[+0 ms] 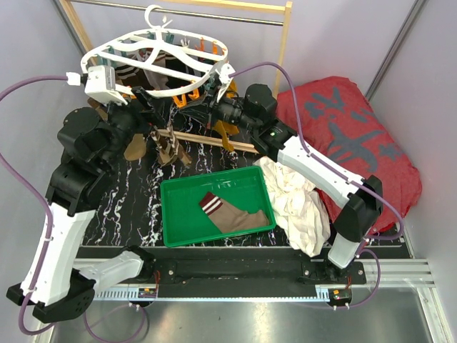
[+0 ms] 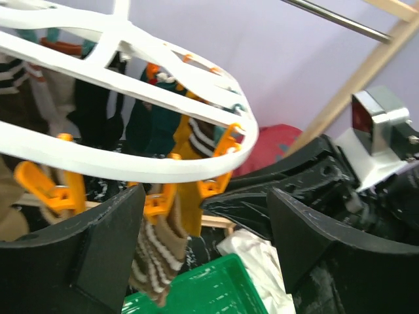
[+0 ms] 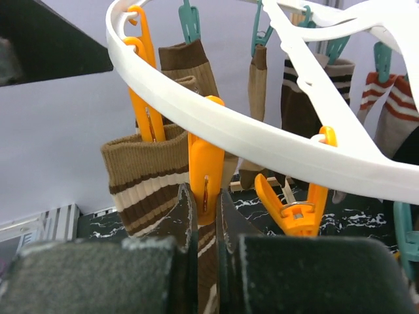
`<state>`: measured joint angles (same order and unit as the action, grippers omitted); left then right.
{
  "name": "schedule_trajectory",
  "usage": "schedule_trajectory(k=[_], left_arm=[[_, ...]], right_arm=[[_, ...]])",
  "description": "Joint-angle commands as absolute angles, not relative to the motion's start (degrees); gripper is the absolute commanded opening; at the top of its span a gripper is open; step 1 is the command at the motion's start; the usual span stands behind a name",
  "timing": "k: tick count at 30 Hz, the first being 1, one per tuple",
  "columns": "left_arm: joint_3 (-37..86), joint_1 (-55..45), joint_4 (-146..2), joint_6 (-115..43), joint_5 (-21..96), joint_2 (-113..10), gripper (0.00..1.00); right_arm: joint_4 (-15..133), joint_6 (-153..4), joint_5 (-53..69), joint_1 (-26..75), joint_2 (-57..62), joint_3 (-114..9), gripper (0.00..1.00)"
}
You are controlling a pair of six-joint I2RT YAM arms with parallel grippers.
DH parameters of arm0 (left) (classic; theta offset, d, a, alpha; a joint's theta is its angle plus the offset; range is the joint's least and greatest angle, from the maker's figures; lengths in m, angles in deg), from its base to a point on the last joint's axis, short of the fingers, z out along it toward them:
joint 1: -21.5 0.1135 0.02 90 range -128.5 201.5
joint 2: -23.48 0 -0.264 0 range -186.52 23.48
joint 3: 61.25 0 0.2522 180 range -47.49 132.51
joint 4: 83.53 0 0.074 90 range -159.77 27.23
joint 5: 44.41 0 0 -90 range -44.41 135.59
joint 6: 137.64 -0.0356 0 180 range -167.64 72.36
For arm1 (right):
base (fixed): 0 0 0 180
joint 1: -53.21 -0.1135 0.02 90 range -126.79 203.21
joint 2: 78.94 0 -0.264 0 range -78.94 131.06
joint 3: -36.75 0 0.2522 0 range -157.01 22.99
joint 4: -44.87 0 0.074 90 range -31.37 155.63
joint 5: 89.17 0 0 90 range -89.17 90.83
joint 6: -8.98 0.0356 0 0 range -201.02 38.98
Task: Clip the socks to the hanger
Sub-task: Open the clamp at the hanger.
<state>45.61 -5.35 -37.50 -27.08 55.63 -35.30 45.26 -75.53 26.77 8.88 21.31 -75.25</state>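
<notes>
Lab test cell: grey partition walls [image 1: 343,43], aluminium rail [image 1: 400,275], marble-print tabletop [image 1: 139,204].

The hanger [image 1: 175,91] hangs on the rack [image 1: 285,43] at the back of the table [image 1: 121,207], with socks [image 1: 168,146] dangling beneath it. In front lies a tray [image 1: 166,214] holding one sock [image 1: 232,213]. Right of the tray lies the cloth [image 1: 296,200], then the cushion [image 1: 357,136].

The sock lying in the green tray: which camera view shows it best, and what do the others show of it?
The top external view: the sock lies whole in the green tray. The left wrist view catches only a tray corner, not that sock; the right wrist view shows neither.
</notes>
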Motion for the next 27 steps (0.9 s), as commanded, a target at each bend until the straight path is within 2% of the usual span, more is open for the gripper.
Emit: schedule_trajectory(k=[1, 9, 17, 27], left_arm=[[47.8, -5.2, -35.7, -25.1, 46.1, -36.2, 0.79], [48.7, -5.3, -35.6, -24.7, 45.3, -39.5, 0.79], [45.6, -5.3, -38.9, -25.1, 52.5, -40.9, 0.78], [41.0, -5.3, -45.5, -23.4, 56.8, -41.8, 0.67]], right_arm=[[47.8, -78.3, 22.3, 6.9, 18.2, -75.9, 0.0], [50.3, -78.7, 21.4, 5.3, 18.7, -77.0, 0.0], [50.4, -78.0, 21.8, 5.0, 18.4, -76.6, 0.0], [50.3, -78.1, 22.1, 5.0, 18.1, -75.9, 0.0]])
